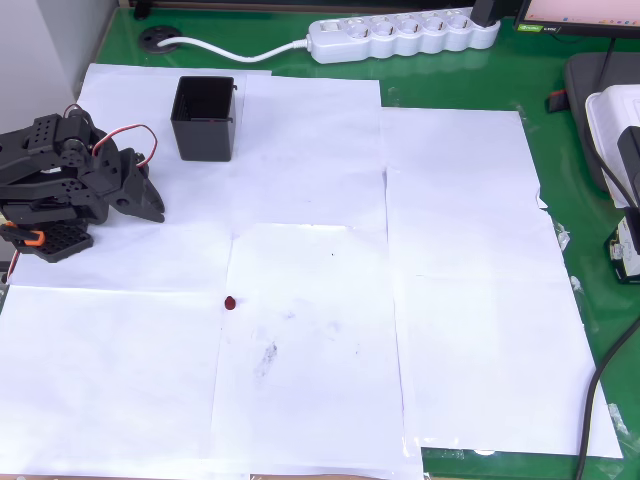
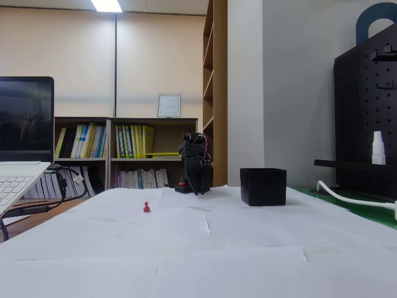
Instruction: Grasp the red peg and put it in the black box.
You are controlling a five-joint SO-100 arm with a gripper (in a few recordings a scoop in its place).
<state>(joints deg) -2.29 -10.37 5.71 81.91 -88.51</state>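
The red peg [image 1: 230, 302] stands alone on the white paper, left of the middle in the overhead view; the fixed view shows the red peg [image 2: 146, 207] upright, left of the arm. The black box [image 1: 205, 118] sits open-topped at the upper left; in the fixed view the black box [image 2: 263, 186] is right of the arm. My gripper [image 1: 150, 207] is folded back at the left edge beside the black arm, well away from the peg and below-left of the box. Its fingers look closed together with nothing between them. The fixed view shows my gripper [image 2: 197, 186] pointing down at the far end.
White paper sheets [image 1: 450, 300] cover a green table. A white power strip [image 1: 400, 35] with its cable lies along the top edge. Black and white equipment [image 1: 615, 150] and cables crowd the right edge. A laptop [image 2: 18, 161] stands at the left of the fixed view.
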